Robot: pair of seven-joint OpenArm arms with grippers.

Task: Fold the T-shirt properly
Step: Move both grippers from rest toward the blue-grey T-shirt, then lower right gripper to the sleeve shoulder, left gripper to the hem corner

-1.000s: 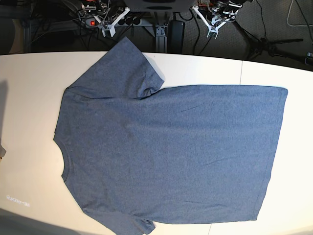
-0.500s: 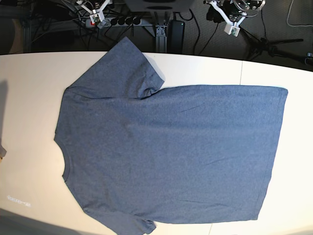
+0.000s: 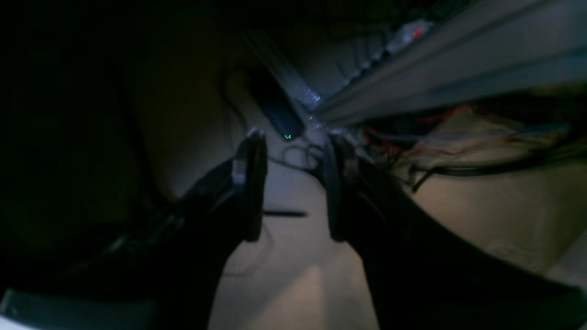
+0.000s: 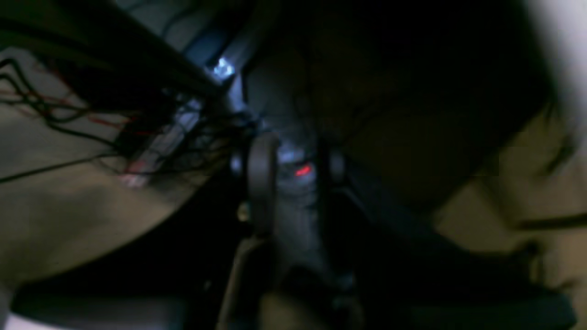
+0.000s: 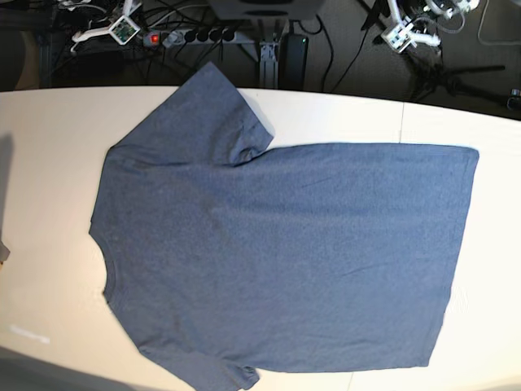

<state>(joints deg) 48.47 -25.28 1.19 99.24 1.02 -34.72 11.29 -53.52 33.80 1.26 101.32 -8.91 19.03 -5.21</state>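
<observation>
The blue-grey T-shirt (image 5: pixel 277 252) lies flat on the white table (image 5: pixel 49 163), plain side up with no lettering showing. Its collar is at the left, its hem at the right, and one sleeve points to the far edge. My left gripper (image 5: pixel 401 34) is beyond the table's far edge at the top right; the left wrist view shows it (image 3: pixel 293 183) open and empty over the floor. My right gripper (image 5: pixel 120 28) is beyond the far edge at the top left; its blurred wrist view shows it (image 4: pixel 296 178) open and empty. Neither wrist view shows the shirt.
A power strip with a red light (image 5: pixel 155 38), cables and a black box (image 5: pixel 293 50) lie behind the table. A dark tripod (image 5: pixel 456 73) stands at the back right. A table seam (image 5: pixel 403 122) runs near the shirt's hem.
Both grippers have swung outward behind the table: the right one toward the top left, the left one toward the top right. The shirt has not moved.
</observation>
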